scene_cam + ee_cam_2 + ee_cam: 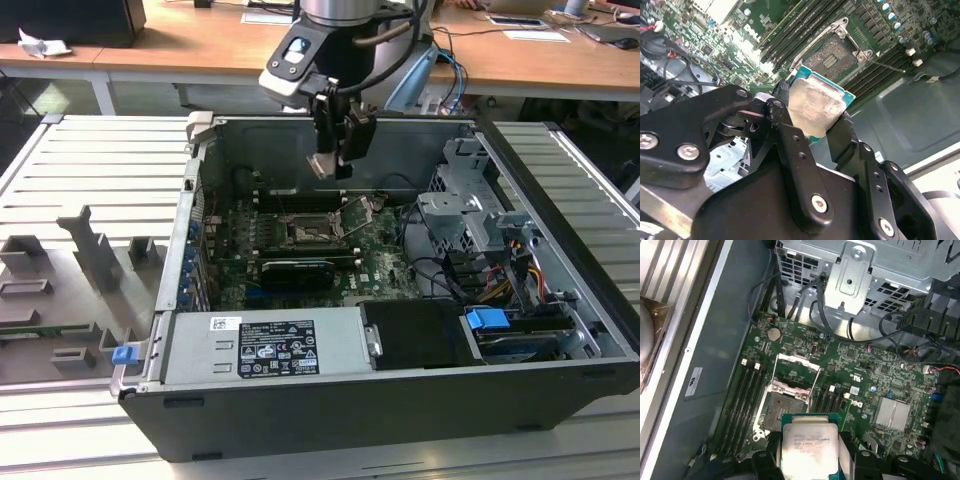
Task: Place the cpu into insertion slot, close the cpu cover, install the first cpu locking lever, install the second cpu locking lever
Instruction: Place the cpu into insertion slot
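The cpu [815, 106], a small square chip with a pale silver face and a green edge, hangs in the air inside the open computer case. My gripper [812, 125] is shut on it, one black finger on each of two opposite sides. In the first wrist view the cpu [807, 444] is held over the green board, close beside the insertion slot [782, 402], whose dark socket lies bare. The cpu cover [798, 360] stands swung up on its hinge at the slot's far edge. In the exterior view the gripper [330, 165] hovers well above the insertion slot [308, 230].
Long black memory slots [745, 395] flank the socket. A silver heat sink [892, 415] and black cables [822, 315] lie nearby. The grey power supply box [265, 345] lines the case's near side, and a metal drive cage [470, 200] stands at the exterior view's right.
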Tool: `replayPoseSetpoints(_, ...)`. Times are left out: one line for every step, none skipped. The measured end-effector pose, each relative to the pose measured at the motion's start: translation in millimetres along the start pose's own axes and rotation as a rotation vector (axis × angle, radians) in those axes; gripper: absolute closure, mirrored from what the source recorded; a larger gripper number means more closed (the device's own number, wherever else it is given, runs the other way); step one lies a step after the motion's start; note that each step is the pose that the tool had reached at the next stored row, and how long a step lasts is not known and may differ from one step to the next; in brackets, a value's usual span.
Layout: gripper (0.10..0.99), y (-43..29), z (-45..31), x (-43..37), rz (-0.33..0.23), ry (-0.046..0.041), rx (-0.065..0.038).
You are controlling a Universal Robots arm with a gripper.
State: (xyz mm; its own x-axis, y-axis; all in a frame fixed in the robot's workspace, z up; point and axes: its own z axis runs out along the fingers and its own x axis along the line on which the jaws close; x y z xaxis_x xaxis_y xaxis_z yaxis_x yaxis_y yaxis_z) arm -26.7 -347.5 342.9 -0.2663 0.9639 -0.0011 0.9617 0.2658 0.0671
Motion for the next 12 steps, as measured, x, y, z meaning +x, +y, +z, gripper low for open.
replayPoseSetpoints(0.545,-0.1,0.9,0.0,0.024,-0.002,0.0)
replayPoseSetpoints(0.545,-0.1,1.9,0.0,0.052,-0.0042,0.0)
replayPoseSetpoints(0.545,-0.2,3.0,0.0,0.079,-0.0064,0.0)
replayPoseSetpoints(0.545,-0.2,3.7,0.0,0.096,-0.0079,0.0)
replayPoseSetpoints(0.545,-0.3,4.1,0.0,0.108,-0.0089,0.001)
replayPoseSetpoints(0.545,-0.3,4.8,0.0,0.129,-0.0103,0.001)
replayPoseSetpoints(0.545,-0.4,5.4,0.0,0.16,-0.0124,0.001)
replayPoseSetpoints(0.545,-0.4,5.7,0.0,0.177,-0.0136,0.001)
replayPoseSetpoints(0.545,-0.5,5.9,0.0,0.185,-0.0141,0.001)
replayPoseSetpoints(0.545,-0.5,6.0,0.0,0.189,-0.0143,0.001)
replayPoseSetpoints(0.545,-0.5,6.2,0.0,0.191,-0.0144,0.001)
replayPoseSetpoints(0.545,-0.5,6.3,0.0,0.192,-0.0145,0.001)
